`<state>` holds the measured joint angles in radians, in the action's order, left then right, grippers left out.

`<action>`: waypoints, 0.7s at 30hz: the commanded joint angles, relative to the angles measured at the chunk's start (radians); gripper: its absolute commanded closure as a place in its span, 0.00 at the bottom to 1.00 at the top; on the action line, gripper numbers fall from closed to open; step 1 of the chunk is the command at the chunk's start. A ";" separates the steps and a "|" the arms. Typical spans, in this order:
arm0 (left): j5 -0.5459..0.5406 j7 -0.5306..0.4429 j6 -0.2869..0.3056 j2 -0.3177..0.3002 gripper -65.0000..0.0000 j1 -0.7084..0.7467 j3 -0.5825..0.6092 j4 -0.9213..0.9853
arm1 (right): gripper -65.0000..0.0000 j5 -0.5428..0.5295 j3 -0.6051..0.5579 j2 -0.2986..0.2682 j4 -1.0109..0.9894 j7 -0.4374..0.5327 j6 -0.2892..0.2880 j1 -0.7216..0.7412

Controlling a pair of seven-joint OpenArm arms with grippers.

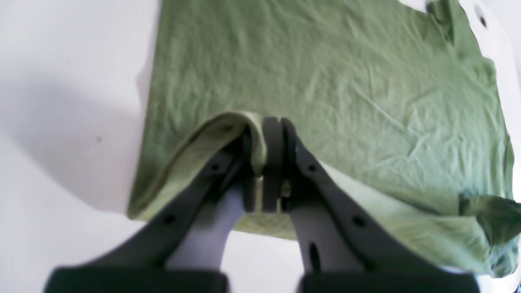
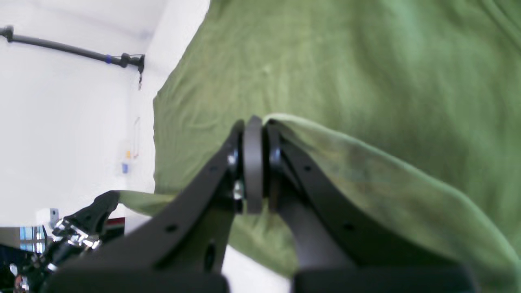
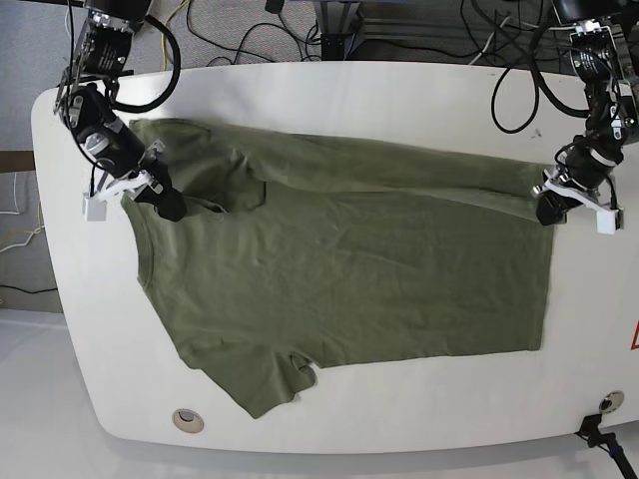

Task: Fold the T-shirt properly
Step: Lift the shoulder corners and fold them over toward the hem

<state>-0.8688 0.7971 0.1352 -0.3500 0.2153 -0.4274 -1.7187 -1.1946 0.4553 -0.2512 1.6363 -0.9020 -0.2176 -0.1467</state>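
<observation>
T-shirt (image 3: 339, 269), olive green, short-sleeved: spread wrinkled on white tabletop (image 3: 399, 90), far long edge folded partway over the body. Left gripper (image 1: 270, 126), at the base view's right: jaws closed, pinching a raised fold of the shirt's edge. Right gripper (image 2: 254, 122), at the base view's left: jaws closed, pinching fabric near the collar end. One sleeve (image 3: 270, 374) lies flat at the near edge.

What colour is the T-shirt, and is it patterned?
Plain olive green, no pattern; the T-shirt shows best in the base view, spread on the white table.
</observation>
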 commanded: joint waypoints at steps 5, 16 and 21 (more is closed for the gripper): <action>-0.019 -0.021 0.011 -0.014 1.00 -0.055 -0.006 0.007 | 1.00 -0.026 -0.051 -0.027 -0.101 0.017 -0.010 0.121; -0.019 -0.021 0.011 -0.019 1.00 -0.178 -0.006 0.148 | 1.00 -0.026 -0.085 -0.029 -0.255 0.017 -0.010 0.286; -0.017 -0.021 0.010 -0.019 1.00 -0.212 -0.006 0.153 | 1.00 -0.024 -0.086 -0.043 -0.265 0.017 -0.010 0.321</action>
<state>-0.8726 0.7967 0.1387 -0.3515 0.0223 -0.4274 -1.5539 -1.1992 0.3660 -0.2802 1.3544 -0.8967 -0.2131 0.1497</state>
